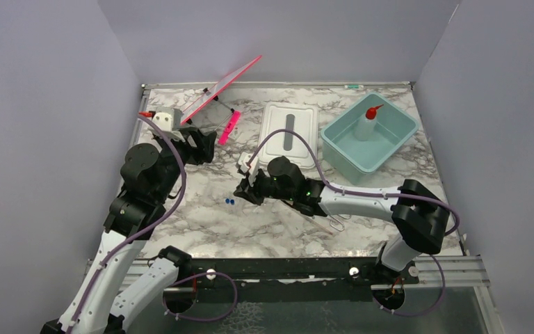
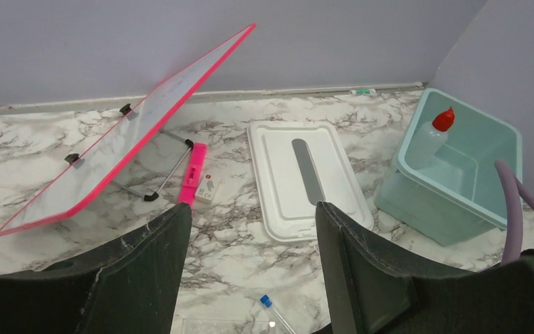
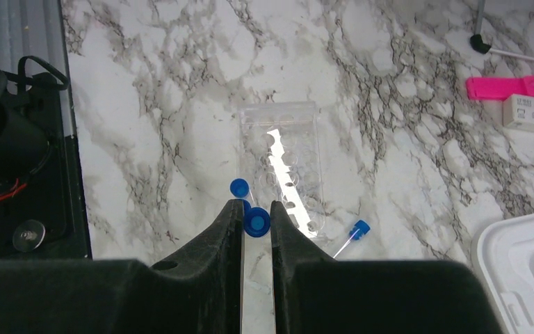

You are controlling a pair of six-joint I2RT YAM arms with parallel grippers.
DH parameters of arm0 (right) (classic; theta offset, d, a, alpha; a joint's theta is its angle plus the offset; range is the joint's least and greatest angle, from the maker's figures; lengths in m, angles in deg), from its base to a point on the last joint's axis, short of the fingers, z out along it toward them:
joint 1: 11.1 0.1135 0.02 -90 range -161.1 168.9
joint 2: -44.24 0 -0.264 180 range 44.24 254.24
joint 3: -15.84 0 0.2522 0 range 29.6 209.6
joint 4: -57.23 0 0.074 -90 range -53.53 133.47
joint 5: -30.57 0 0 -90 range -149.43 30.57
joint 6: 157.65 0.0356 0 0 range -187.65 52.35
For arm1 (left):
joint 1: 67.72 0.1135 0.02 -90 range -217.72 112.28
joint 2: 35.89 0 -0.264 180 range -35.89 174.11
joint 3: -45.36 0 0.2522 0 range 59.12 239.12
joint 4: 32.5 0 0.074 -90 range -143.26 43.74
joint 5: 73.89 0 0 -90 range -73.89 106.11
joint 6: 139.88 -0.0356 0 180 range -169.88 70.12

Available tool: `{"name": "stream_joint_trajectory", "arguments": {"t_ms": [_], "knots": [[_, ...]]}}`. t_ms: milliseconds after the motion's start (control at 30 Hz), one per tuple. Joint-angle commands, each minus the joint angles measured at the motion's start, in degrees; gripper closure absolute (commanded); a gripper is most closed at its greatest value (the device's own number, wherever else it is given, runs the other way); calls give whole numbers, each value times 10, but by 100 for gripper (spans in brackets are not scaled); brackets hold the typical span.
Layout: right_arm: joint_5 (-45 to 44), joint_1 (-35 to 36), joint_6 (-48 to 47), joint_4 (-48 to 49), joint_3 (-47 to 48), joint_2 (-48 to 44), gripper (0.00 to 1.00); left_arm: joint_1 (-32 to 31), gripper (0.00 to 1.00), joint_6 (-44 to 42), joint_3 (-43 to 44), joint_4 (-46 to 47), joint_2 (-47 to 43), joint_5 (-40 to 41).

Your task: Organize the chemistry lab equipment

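Observation:
My right gripper [image 3: 256, 206] is shut on a clear blue-capped tube [image 3: 256, 223], holding it by the cap well above the marble; it sits at table centre in the top view [image 1: 245, 189]. Another blue cap [image 3: 239, 187] and a loose tube [image 3: 358, 229] lie beside a clear tube rack [image 3: 281, 163]. Two blue caps [image 1: 229, 202] show on the table. My left gripper [image 2: 250, 216] is open and empty, raised at the left [image 1: 198, 146], with a tube [image 2: 265, 301] below it. The white squeeze bottle [image 1: 368, 124] with a red nozzle stands in the teal tub [image 1: 400, 136].
A white lid [image 1: 288, 129] lies left of the tub. A pink-framed board [image 1: 219, 87] leans at the back left, with a pink bar [image 1: 228, 129] and a small white box [image 2: 206, 188] near it. A wire clamp [image 1: 337, 224] lies under my right arm.

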Motion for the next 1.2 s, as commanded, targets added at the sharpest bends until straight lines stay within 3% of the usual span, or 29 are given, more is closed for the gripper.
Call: {"name": "stream_joint_trajectory", "arguments": {"t_ms": [0,100,200,333,500,700,967,1167], "knots": [[34,3,-21,76,-5,10,83,-1,31,26,29,0,14,-1],[20,3,-18,86,-5,23,83,-1,31,43,28,-14,17,11],[-40,3,1,94,-4,31,83,-1,31,110,15,-77,10,85],[-146,2,33,80,5,32,84,-1,42,226,-17,-212,-12,171],[-210,1,97,42,15,33,84,-1,52,321,-65,-293,-29,151],[-273,-6,156,-3,34,47,84,-1,56,408,-139,-324,2,85],[-277,-10,168,-23,45,50,84,-1,26,453,-188,-313,60,52],[-264,-12,170,-33,48,37,84,6,27,479,-265,-186,48,49]]}}
